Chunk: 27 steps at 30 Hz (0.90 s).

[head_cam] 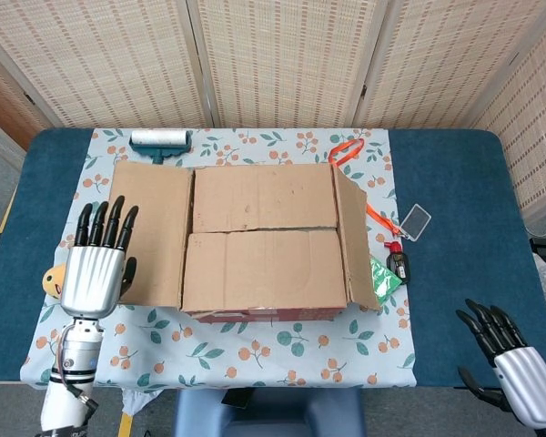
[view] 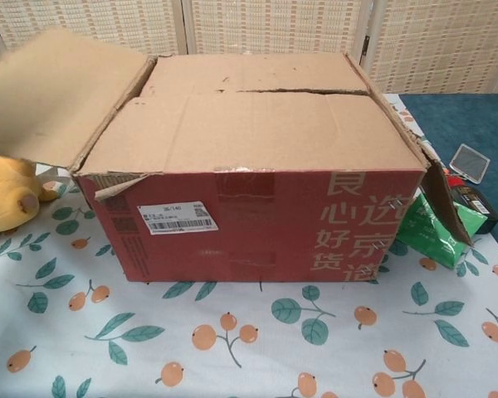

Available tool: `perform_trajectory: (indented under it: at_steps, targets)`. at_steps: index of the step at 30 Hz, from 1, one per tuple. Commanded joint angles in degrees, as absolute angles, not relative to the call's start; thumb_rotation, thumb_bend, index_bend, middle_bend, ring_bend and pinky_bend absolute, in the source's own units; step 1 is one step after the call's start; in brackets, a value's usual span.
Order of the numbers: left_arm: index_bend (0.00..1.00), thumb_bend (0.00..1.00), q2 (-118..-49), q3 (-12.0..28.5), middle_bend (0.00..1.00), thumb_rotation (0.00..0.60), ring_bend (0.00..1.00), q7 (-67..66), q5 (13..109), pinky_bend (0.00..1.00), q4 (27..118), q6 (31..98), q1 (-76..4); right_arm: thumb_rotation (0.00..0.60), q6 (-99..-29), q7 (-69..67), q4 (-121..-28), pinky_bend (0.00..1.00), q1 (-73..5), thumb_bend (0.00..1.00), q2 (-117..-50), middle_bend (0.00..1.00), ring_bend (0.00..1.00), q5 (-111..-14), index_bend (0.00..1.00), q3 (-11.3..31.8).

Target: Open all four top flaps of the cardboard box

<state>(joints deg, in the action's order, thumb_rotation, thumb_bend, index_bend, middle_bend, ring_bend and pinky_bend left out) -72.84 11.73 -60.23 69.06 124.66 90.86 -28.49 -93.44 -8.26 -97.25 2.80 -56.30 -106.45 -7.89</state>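
The red cardboard box (head_cam: pixel 264 314) (view: pixel 249 220) stands mid-table. Its left flap (head_cam: pixel 150 232) (view: pixel 54 95) lies folded outward, nearly flat. The right flap (head_cam: pixel 355 241) (view: pixel 436 195) hangs down the box's right side. The far flap (head_cam: pixel 262 196) and near flap (head_cam: pixel 262 269) still lie flat over the top, meeting at a seam. My left hand (head_cam: pixel 98 264) hovers over the left flap's outer edge, fingers spread, holding nothing. Low at the table's right corner is my right hand (head_cam: pixel 510 350), fingers apart and empty.
A yellow plush toy (view: pixel 8 195) sits left of the box under the opened flap. A lint roller (head_cam: pixel 159 141) lies behind it. On the right lie an orange strap (head_cam: pixel 350 150), a green packet (view: pixel 427 232), a black device (head_cam: pixel 399 264) and a small card (head_cam: pixel 416 221).
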Motion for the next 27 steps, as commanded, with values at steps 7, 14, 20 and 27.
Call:
perform_trajectory:
  at_steps: [7,14,20,27]
  targets:
    - [0.0,0.49,-59.3,11.4,0.0,0.6,0.0,-30.9,66.2,0.0,117.8,78.5,-24.6,0.6,-84.6,-4.2,-103.1,0.0,-3.8,0.41,-54.7,0.0,0.0,-102.9,0.0,-4.0]
    - [0.0,0.49,-54.5,12.4,0.0,0.6,0.0,-15.0,67.8,0.0,110.9,70.6,-25.3,0.6,-69.6,1.9,-115.4,0.0,-15.5,0.41,-48.7,0.0,0.0,-92.6,0.0,4.0]
    - [0.0,0.49,-52.9,11.7,0.0,0.6,0.0,-9.5,70.5,0.0,107.8,69.1,-24.8,0.6,-58.1,7.1,-116.6,0.0,-26.8,0.41,-50.6,0.0,0.0,-80.6,0.0,11.7]
    - [0.0,0.49,-51.7,11.2,0.0,0.6,0.0,-4.4,73.3,0.0,104.8,68.9,-24.2,0.6,-47.4,14.1,-109.3,0.0,-40.6,0.42,-59.0,0.0,0.0,-65.8,0.0,17.3]
